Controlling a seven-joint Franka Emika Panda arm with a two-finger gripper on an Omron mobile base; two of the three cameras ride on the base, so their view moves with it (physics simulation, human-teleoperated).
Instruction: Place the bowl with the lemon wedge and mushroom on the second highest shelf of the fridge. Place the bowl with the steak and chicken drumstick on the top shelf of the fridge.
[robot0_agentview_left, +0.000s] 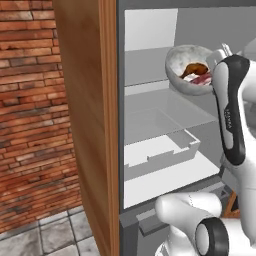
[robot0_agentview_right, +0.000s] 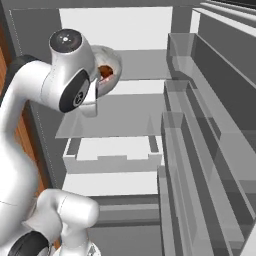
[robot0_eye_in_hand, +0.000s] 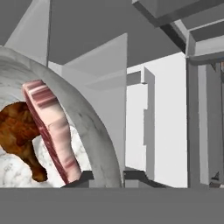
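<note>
Base views flank the open fridge (robot0_agentview_left: 170, 150); hand view sits close inside.

bowls: one (robot0_agentview_left: 186, 67), grey and speckled
steaks: one (robot0_eye_in_hand: 52, 129)
chicken drumsticks: one (robot0_eye_in_hand: 19, 135) (brown, lying beside the steak)
fridge drawers: one (robot0_agentview_left: 165, 150)
door bins: three (robot0_agentview_right: 200, 125), stacked along the open door

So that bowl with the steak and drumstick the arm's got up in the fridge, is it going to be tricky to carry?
Probably a little. The bowl looks tilted, so the loose steak and drumstick could slide toward the low side or spill. Its stone-like look suggests something rigid and fairly heavy. The gripper seems to pinch only the rim, so the bowl may tend to swing or rotate.
</note>
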